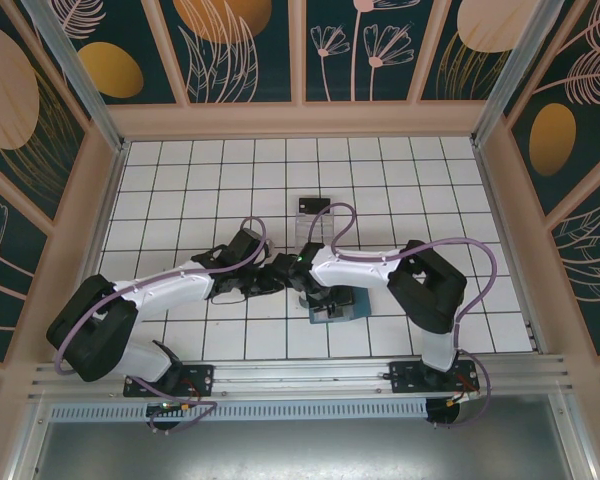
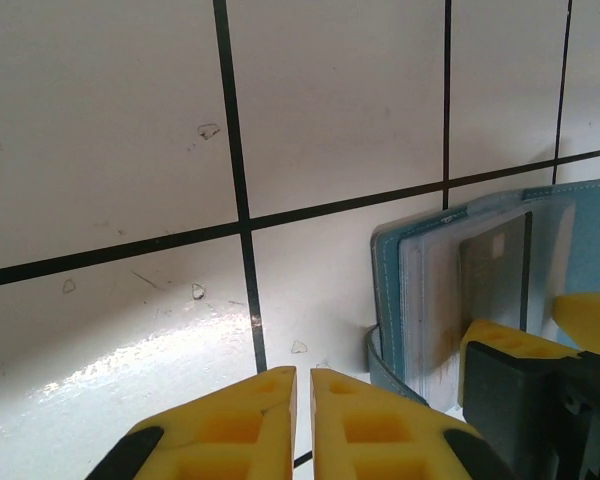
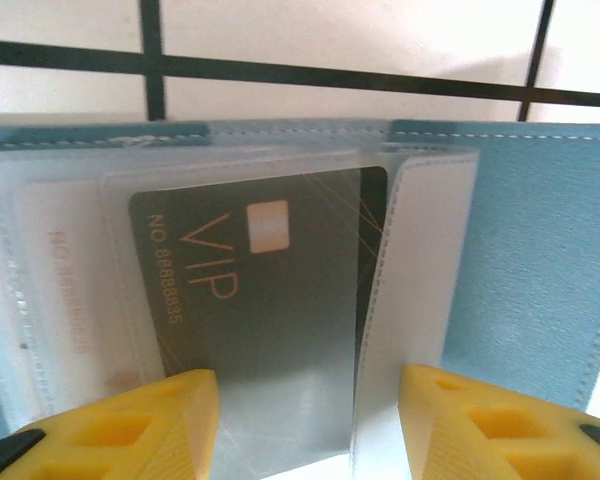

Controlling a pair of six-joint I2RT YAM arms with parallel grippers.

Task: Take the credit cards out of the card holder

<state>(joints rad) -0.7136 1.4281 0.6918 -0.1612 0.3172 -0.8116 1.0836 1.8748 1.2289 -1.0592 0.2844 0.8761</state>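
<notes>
Card pull is just starting. Holder (image 3: pixel 540 260) is lying open on table (image 1: pixel 180 190). Right fingers (image 3: pixel 150 420) are hanging spread astride dark card (image 3: pixel 270 300), sitting in its sleeve (image 3: pixel 410 300), pale card (image 3: pixel 65 290) beside it. Left fingers (image 2: pixel 230 420) are slightly apart, empty, beside holder. Next move probably calls for pinching dark card's edge and sliding it out.

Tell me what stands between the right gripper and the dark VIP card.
Only the clear plastic sleeve of the open card holder: its film lies over the VIP card. The right gripper hangs open close over it, one finger to each side. Nothing else visible lies between them.
</notes>
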